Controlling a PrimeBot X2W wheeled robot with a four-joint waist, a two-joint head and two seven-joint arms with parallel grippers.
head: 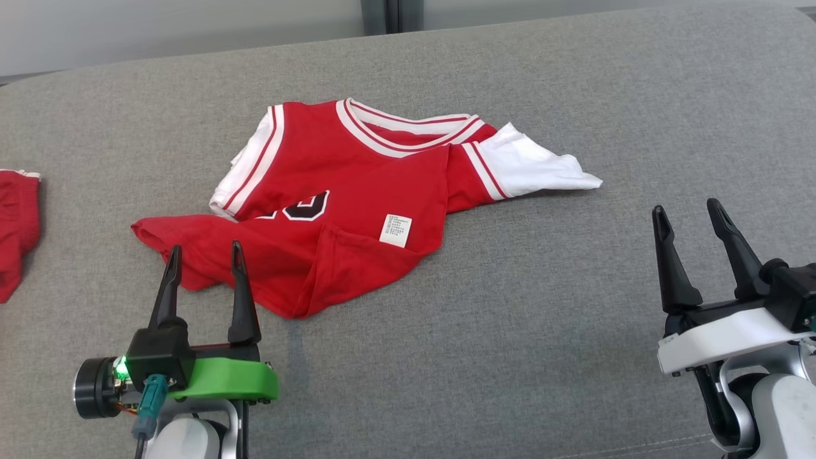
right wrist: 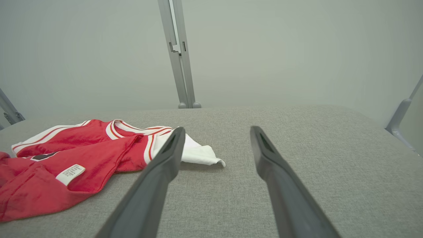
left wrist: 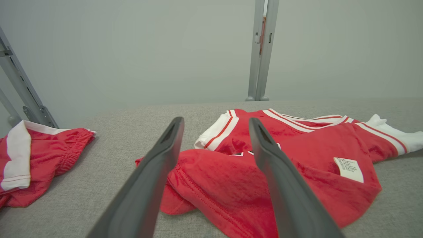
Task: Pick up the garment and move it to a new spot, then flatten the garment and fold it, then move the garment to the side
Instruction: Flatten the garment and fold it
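Red shorts (left wrist: 49,155) with white trim lie on the grey fabric-covered desk (head: 510,319) near its left edge. A grey metal post (right wrist: 179,66) stands behind the desk.

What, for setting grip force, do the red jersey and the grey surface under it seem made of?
The red jersey: soft knit cloth, probably polyester or cotton, faintly fuzzy with slight sheen; it lies in limp folds. The grey surface: matte woven upholstery-type fabric, judging by its heathered weave; what lies beneath cannot be told.

crumpled red jersey (head: 357,185) on grey fabric surface (head: 542,287), left gripper (head: 205,247) spread wide at its near hem, right gripper (head: 686,207) spread too, well apart, another red garment (head: 16,236) far left
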